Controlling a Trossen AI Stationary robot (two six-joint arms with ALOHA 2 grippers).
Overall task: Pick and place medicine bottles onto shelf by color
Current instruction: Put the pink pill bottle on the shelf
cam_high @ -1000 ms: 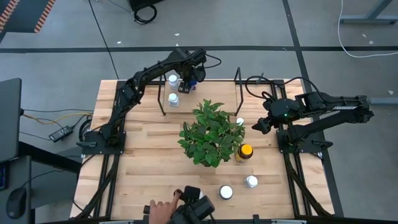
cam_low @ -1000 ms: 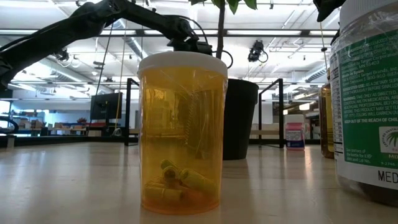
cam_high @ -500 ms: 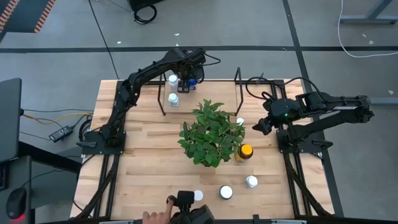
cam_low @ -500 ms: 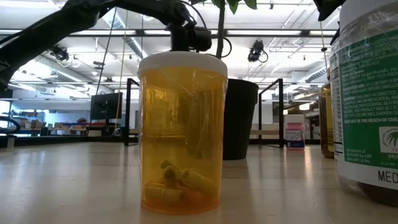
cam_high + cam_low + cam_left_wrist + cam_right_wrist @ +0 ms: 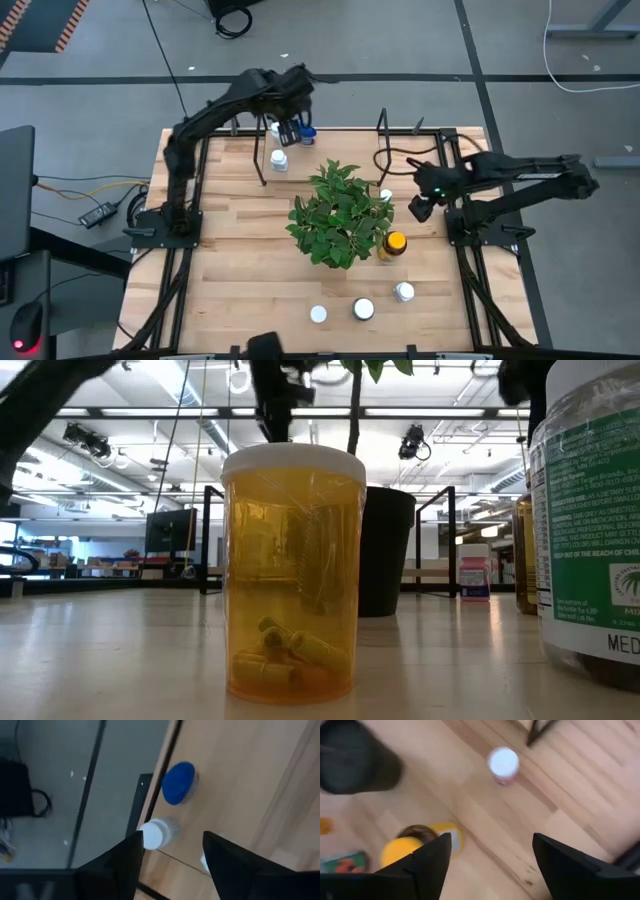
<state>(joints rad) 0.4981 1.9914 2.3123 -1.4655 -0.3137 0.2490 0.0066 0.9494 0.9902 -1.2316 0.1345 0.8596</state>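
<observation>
Left gripper [image 5: 290, 128], fingers apart and holding nothing, hangs over the shelf [image 5: 262, 160], above the blue bottle [image 5: 178, 782] and a white bottle [image 5: 156, 833]. Right gripper [image 5: 419, 208], also open and empty, hovers beside the plant [image 5: 338, 212], near the amber bottle [image 5: 393, 243].

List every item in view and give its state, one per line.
Left gripper: open, empty, above the shelf bottles.
Right gripper: open, empty, over the table beside the plant.
Blue bottle: upright, capped.
White bottle: upright, capped.
Amber bottle: upright, yellow cap on.
Orange vial: upright, capped, few pills inside.
</observation>
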